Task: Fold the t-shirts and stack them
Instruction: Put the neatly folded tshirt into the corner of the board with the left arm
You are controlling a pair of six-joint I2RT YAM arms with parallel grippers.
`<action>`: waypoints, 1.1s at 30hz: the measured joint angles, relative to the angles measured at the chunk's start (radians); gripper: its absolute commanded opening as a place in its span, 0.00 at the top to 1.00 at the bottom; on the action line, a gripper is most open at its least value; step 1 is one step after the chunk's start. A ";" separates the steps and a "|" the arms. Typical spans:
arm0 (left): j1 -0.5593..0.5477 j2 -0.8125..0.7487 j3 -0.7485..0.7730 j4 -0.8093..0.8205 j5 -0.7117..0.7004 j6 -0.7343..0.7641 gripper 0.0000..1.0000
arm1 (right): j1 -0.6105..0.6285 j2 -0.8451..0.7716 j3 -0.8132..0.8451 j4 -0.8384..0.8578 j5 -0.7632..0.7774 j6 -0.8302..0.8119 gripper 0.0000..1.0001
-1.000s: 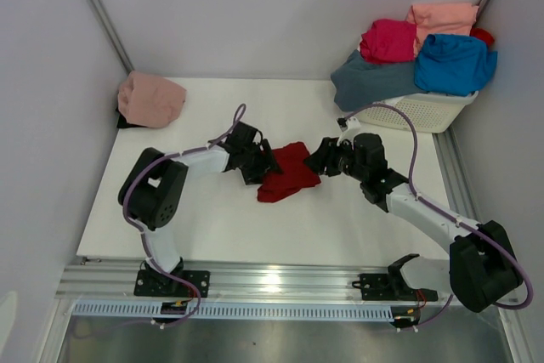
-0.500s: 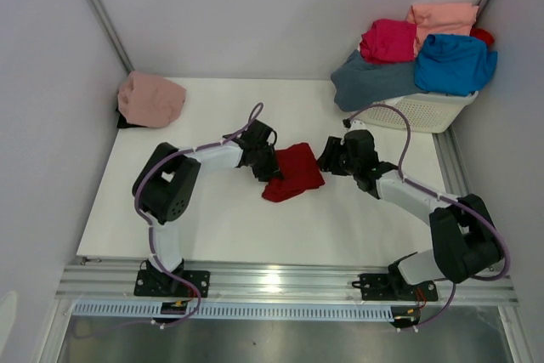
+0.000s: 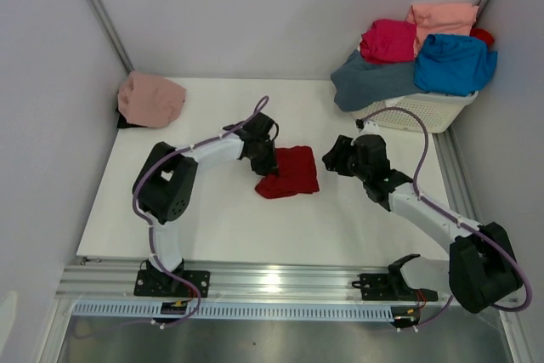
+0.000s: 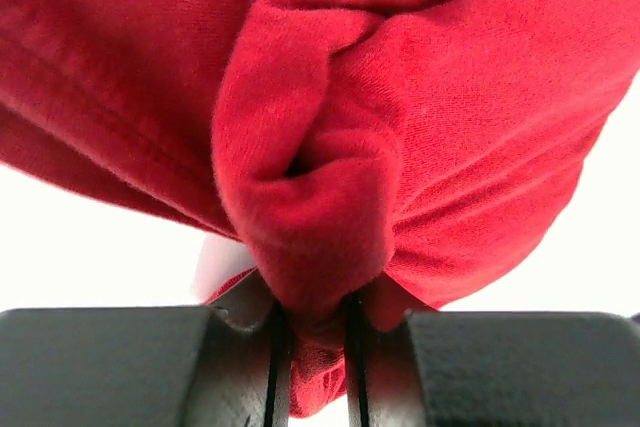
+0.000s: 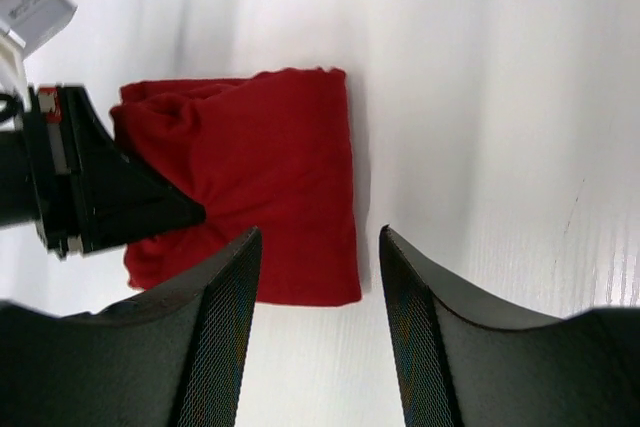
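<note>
- The white table (image 3: 212,227) stands in a booth with plain pale grey walls. A metal rail (image 3: 280,282) runs along its near edge, where both arm bases are bolted.
- A white basket (image 3: 429,112) at the far right corner is heaped with a grey-blue t-shirt (image 3: 374,81), a magenta t-shirt (image 3: 389,40), a bright blue t-shirt (image 3: 455,64) and a salmon t-shirt (image 3: 442,14).
- A pink t-shirt (image 3: 151,98) lies bunched at the far left corner.
- The dark red t-shirt (image 3: 291,172) lies folded small near the middle of the table, between the left gripper (image 3: 270,167) and the right gripper (image 3: 331,159).
- From overhead the left gripper sits at the shirt's left edge. Its own wrist view shows the fingers drawn almost together, pinching a bunched fold of the red cloth.
- From overhead the right gripper stands apart from the shirt's right edge. Its wrist view shows the fingers half open with nothing held, over bare table just beside the shirt.
- That view also shows the shirt as a tidy rectangle, puckered only where the left gripper bites it.
</note>
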 measured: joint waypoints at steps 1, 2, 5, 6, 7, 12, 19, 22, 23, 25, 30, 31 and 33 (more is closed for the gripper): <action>0.004 0.005 0.040 -0.050 -0.014 0.024 1.00 | 0.000 -0.022 -0.006 0.002 0.003 0.002 0.46; 0.010 0.013 0.087 -0.090 -0.029 0.050 1.00 | 0.000 -0.038 -0.012 0.005 0.005 0.003 0.46; 0.043 0.028 0.215 -0.163 -0.066 0.114 1.00 | 0.000 -0.095 -0.030 0.006 0.014 0.007 0.46; 0.061 0.031 0.259 -0.182 -0.079 0.135 1.00 | 0.000 -0.112 -0.036 0.005 0.018 0.009 0.46; 0.080 0.035 0.306 -0.203 -0.092 0.158 1.00 | 0.000 -0.129 -0.042 0.005 0.019 0.010 0.46; 0.178 0.105 0.585 -0.324 -0.173 0.247 1.00 | 0.004 -0.179 -0.058 0.003 0.017 0.026 0.46; 0.273 0.178 0.789 -0.396 -0.275 0.317 1.00 | 0.047 -0.221 -0.070 -0.013 0.016 0.040 0.46; 0.322 0.179 0.793 -0.398 -0.291 0.317 1.00 | 0.068 -0.228 -0.071 -0.017 0.016 0.044 0.46; 0.338 0.182 0.800 -0.400 -0.296 0.317 1.00 | 0.075 -0.228 -0.072 -0.017 0.016 0.044 0.46; 0.377 0.195 0.831 -0.404 -0.322 0.316 1.00 | 0.092 -0.228 -0.074 -0.021 0.017 0.045 0.46; 0.464 0.219 0.912 -0.397 -0.401 0.309 1.00 | 0.126 -0.228 -0.074 -0.026 0.018 0.051 0.46; 0.479 0.223 0.926 -0.390 -0.419 0.305 1.00 | 0.132 -0.228 -0.074 -0.031 0.018 0.052 0.46; 0.506 0.224 0.934 -0.371 -0.453 0.293 1.00 | 0.146 -0.228 -0.077 -0.041 0.022 0.059 0.46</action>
